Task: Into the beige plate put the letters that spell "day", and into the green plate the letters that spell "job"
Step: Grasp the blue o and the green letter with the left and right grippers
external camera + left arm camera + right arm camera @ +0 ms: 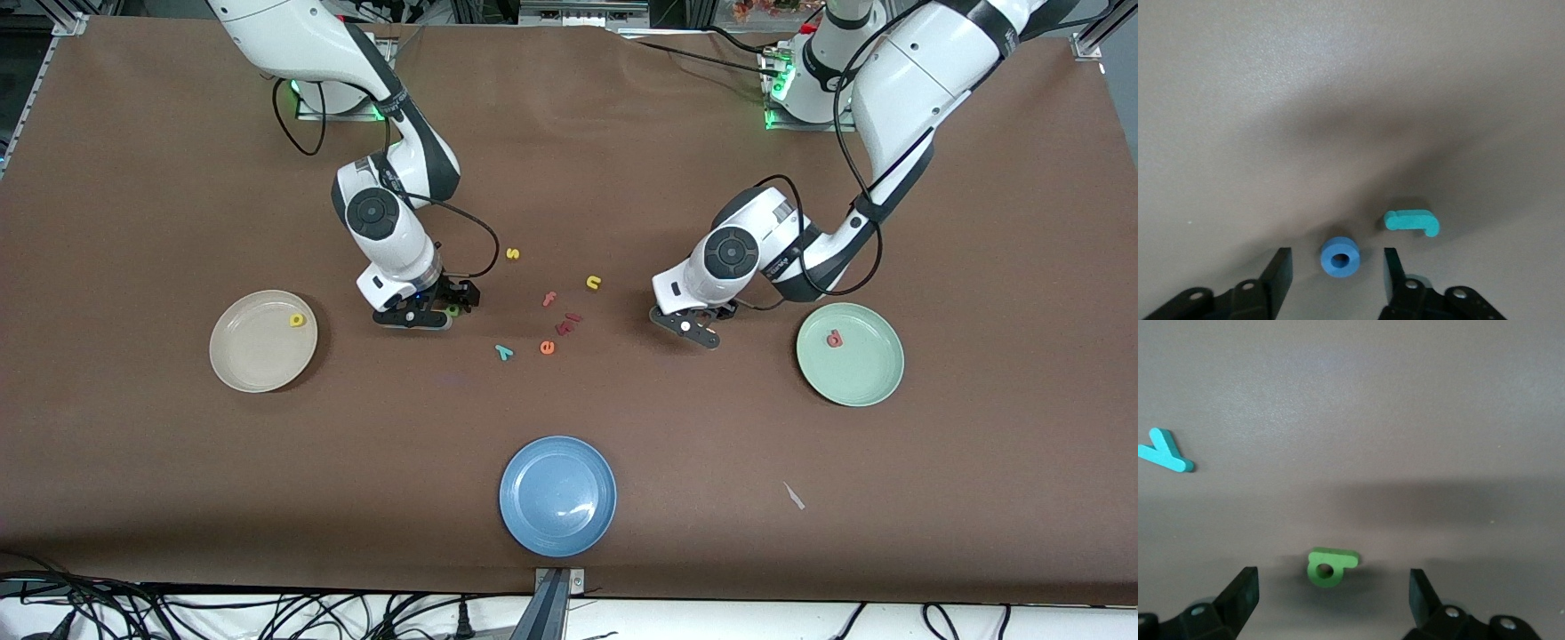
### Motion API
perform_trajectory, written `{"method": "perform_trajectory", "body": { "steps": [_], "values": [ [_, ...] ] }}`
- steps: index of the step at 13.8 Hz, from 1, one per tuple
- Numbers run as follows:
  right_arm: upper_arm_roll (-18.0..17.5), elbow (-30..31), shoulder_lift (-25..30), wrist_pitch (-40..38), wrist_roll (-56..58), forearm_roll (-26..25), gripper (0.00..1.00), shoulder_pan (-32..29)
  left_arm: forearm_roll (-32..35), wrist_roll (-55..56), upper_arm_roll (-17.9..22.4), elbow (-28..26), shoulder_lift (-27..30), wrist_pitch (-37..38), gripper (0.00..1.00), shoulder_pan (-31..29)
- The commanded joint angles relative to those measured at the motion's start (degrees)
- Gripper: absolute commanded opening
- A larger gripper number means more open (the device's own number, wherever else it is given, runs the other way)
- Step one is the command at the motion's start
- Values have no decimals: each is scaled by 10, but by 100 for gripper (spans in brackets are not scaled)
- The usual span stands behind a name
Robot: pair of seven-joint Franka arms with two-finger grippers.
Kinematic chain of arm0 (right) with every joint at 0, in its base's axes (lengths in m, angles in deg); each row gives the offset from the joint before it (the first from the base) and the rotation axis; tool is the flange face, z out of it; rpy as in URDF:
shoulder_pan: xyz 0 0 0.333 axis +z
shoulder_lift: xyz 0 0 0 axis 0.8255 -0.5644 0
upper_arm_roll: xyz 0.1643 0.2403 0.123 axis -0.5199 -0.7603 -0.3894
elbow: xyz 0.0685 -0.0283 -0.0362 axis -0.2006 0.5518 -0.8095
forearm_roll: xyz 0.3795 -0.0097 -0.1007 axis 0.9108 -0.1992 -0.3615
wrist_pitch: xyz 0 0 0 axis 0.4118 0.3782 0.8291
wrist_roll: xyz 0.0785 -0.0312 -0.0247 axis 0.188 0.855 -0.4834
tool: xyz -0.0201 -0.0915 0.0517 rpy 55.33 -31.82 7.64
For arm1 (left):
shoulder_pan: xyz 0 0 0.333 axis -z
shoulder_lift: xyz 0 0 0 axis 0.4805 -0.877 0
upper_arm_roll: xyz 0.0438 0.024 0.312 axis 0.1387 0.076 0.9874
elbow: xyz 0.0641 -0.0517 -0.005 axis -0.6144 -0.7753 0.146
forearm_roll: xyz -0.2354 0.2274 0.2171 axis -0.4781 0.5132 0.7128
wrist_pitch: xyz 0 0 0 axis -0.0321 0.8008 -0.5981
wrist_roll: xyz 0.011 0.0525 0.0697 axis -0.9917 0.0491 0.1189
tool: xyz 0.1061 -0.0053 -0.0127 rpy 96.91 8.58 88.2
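The left gripper [1335, 270] stood low over the table with its fingers apart around the blue o [1340, 256], one on each side and neither touching it, so nothing was gripped yet. Just beside the o lay the teal j [1412, 222], outside the fingers. The right gripper [1331, 590] was spread wide and empty, low over the green a [1328, 566], which lay flat on the brown table [178, 178] between its fingers.

As to progress, the yellow d [297, 320] already lay in the beige plate [249, 360] toward the right arm's end, and the salmon-red b [834, 338] lay in the green plate [867, 373] toward the left arm's end. One letter of each word seemed delivered; the a, o, j and the teal y [504, 352] were left on the table, the y nearer the front camera than the a. The yellow s [512, 253], yellow n [594, 283], salmon f [549, 299] and orange e [547, 348] lay mid-table, with the blue plate [524, 516] nearest the camera, holding no letter.
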Motion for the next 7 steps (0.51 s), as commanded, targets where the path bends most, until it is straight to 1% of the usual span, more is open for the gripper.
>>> {"method": "perform_trajectory", "body": {
  "steps": [1,2,3,4,5,7],
  "values": [
    [-1,-17,-23,7,12,-10,99,-2,38,0,-4,-13,-5,-11,55,-10],
    [-1,-21,-24,6,13,-10,99,-1,38,0,-4,-13,-5,-15,40,-10],
    [-1,-21,-25,6,14,-10,99,-2,38,1,-4,-12,-5,-18,21,-10],
    [-1,-21,-26,6,14,-10,98,-2,37,2,-4,-11,-4,-18,7,-11],
    [-1,-21,-28,7,14,-10,98,-1,37,4,-4,-10,-4,-18,0,-11],
    [-2,-21,-30,6,17,-10,94,-1,37,0,-4,-4,5,-9,0,-14]
  ]
}}
